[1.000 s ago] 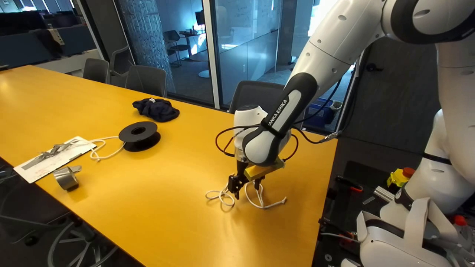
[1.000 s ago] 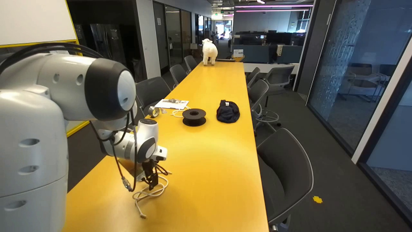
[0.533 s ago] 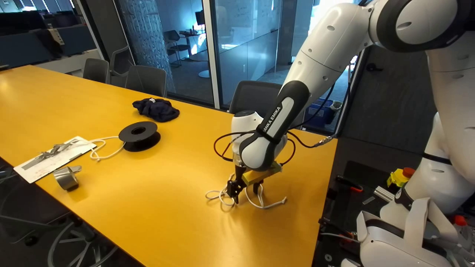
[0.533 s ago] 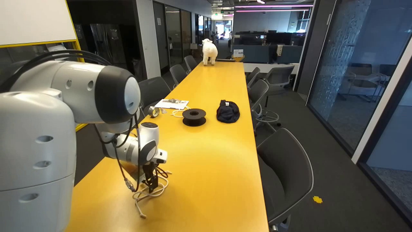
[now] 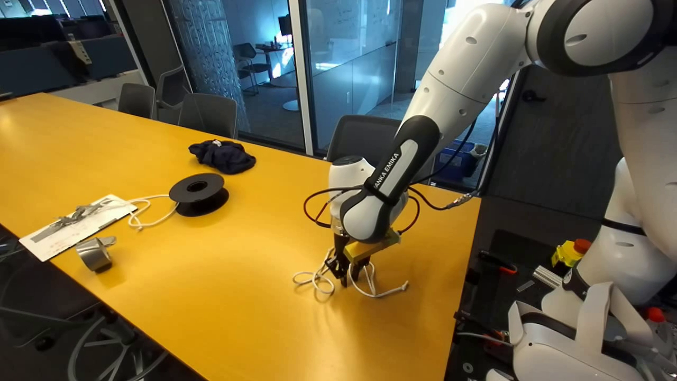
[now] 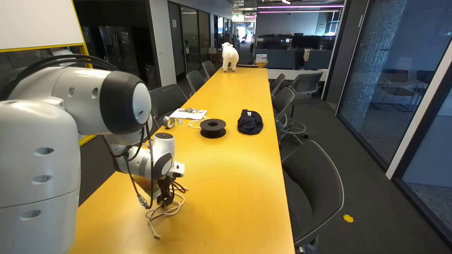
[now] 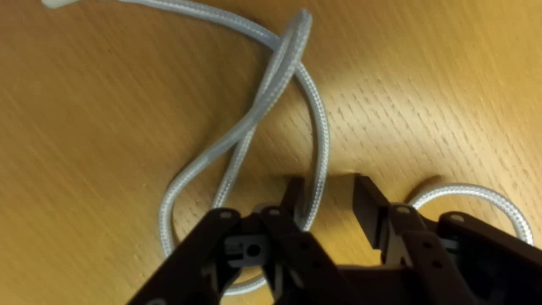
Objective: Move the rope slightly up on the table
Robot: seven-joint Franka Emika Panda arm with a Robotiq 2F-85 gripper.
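Observation:
The whitish rope lies in loose loops on the yellow-orange table, its knotted end pointing to the robot's base side. In both exterior views my gripper points down into the middle of these loops, fingertips at or very close to the tabletop. Seen in the wrist view, the jaws of the gripper are part-way apart. One strand runs between them, close by the left finger, with a gap to the right finger. More loops pass outside both fingers, partly hidden by them.
Farther along the table are a black spool, a dark cloth, a white flat piece and a roll of tape. A white cord lies near the spool. A chair stands by the table's side.
My gripper has come down a little into the loops. Its fingers were wide apart and are now much nearer each other. The rope has hardly shifted.

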